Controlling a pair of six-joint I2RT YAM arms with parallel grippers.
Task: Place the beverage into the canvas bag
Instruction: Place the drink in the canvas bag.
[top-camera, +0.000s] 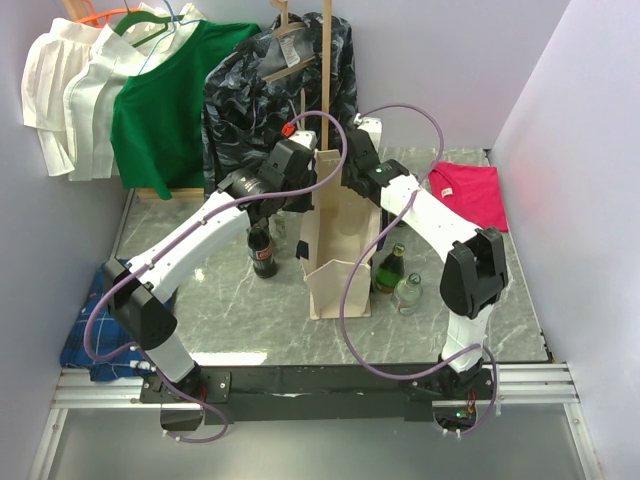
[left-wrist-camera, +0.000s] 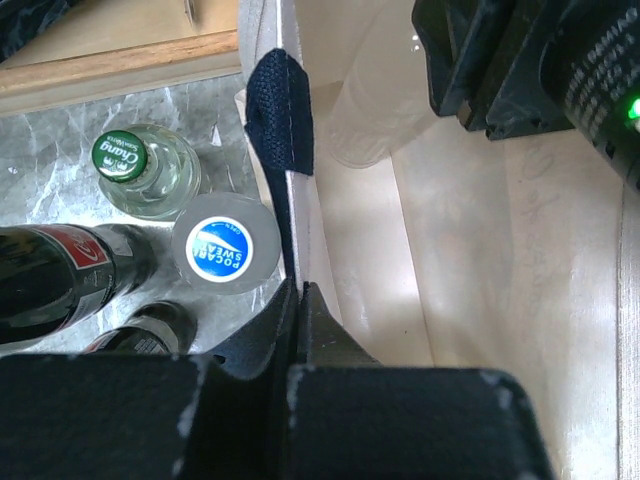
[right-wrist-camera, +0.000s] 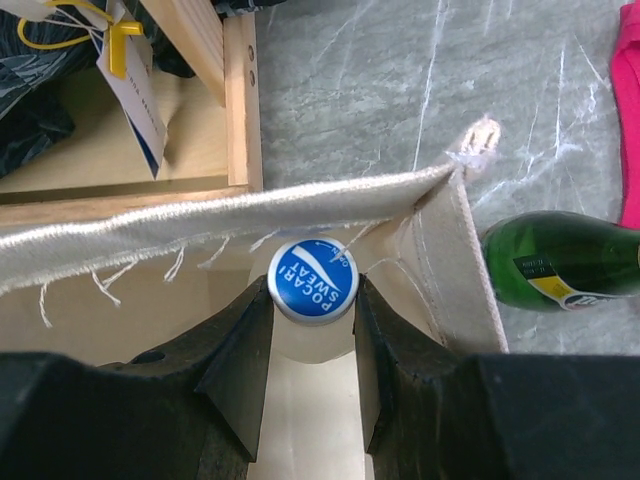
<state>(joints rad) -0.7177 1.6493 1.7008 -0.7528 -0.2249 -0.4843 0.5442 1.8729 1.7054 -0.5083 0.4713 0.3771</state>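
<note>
The cream canvas bag (top-camera: 338, 262) stands upright mid-table, its mouth open. My left gripper (left-wrist-camera: 300, 290) is shut on the bag's left rim just below the navy handle (left-wrist-camera: 282, 110); from above, the left gripper (top-camera: 298, 202) is at that rim. My right gripper (right-wrist-camera: 313, 295) is shut on the beverage, a pale bottle with a blue Pocari Sweat cap (right-wrist-camera: 313, 280), just inside the frayed bag rim (right-wrist-camera: 200, 225). In the left wrist view the beverage (left-wrist-camera: 365, 115) hangs inside the bag under the right gripper's dark body (left-wrist-camera: 520, 70).
Left of the bag stand a second blue-capped bottle (left-wrist-camera: 222, 245), a green-capped Chang bottle (left-wrist-camera: 122, 157) and a cola bottle (top-camera: 264, 250). A green bottle (top-camera: 390, 268) and a clear one (top-camera: 408, 293) stand to its right. Pink cloth (top-camera: 470, 190) lies back right, hung clothes (top-camera: 165, 100) behind.
</note>
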